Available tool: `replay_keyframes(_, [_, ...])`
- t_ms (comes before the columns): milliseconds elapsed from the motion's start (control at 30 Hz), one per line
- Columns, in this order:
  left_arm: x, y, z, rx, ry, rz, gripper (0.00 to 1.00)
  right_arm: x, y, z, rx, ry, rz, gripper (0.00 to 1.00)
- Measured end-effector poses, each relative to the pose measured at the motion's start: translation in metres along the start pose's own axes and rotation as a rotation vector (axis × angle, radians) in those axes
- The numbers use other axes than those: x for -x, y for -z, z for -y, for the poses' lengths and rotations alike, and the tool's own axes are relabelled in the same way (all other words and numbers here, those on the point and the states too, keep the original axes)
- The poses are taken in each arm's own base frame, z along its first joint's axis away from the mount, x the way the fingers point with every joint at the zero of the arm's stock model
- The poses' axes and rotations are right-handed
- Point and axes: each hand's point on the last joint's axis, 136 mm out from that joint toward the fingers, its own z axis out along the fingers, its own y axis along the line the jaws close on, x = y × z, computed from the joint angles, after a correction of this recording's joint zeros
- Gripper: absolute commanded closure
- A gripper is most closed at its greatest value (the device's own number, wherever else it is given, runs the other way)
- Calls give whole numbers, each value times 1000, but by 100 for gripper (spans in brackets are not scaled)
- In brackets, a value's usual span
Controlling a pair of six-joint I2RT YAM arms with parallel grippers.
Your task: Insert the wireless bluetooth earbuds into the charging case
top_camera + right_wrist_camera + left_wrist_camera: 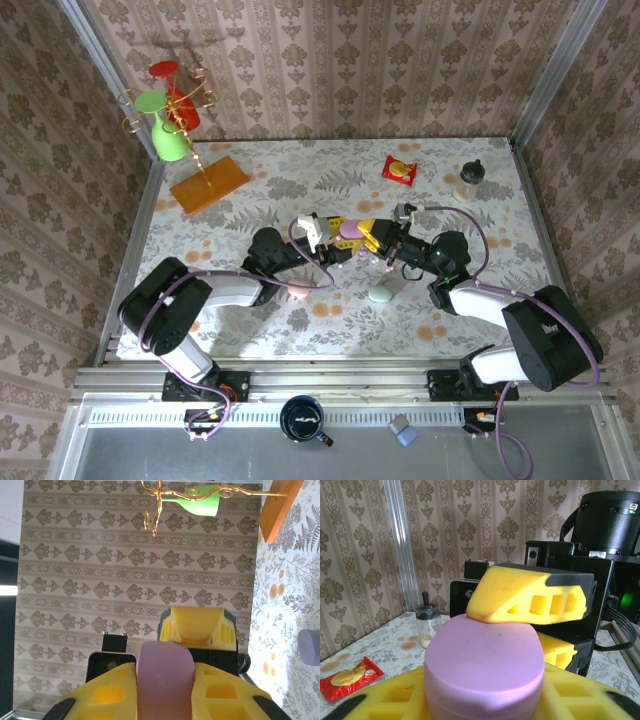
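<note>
Over the middle of the table, the left fingers point(390, 697) and the right fingers point(107, 695) meet on one purple case point(350, 229), each pair pinching it from an opposite end. A mint-green case point(380, 294) lies on the table a little closer to the near edge. The earbuds are too small to make out.

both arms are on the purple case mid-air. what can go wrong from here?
1. The left gripper and the right gripper clamp the same purple case off the table. An uneven pull may twist it loose and drop it.
2. The right gripper's finger lies across the case top, close to the left fingers, so a regrip risks the fingers colliding.
3. The mint case lies on the table nearby, and a dropped case could knock it.
</note>
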Motion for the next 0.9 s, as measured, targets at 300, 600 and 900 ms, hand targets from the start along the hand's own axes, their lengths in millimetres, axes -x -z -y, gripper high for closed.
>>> replay_keyframes(300, [0,0,1,-3,-1,2,68,1,0,-1,4,-11,6,50])
replay_keyframes(600, [-5,2,1,1,8,-11,72,6,11,-11,-41,79,69,32])
replay_keyframes(900, [-15,13,-1,20,36,-36,73,12,37,-4,-250,340,110,28])
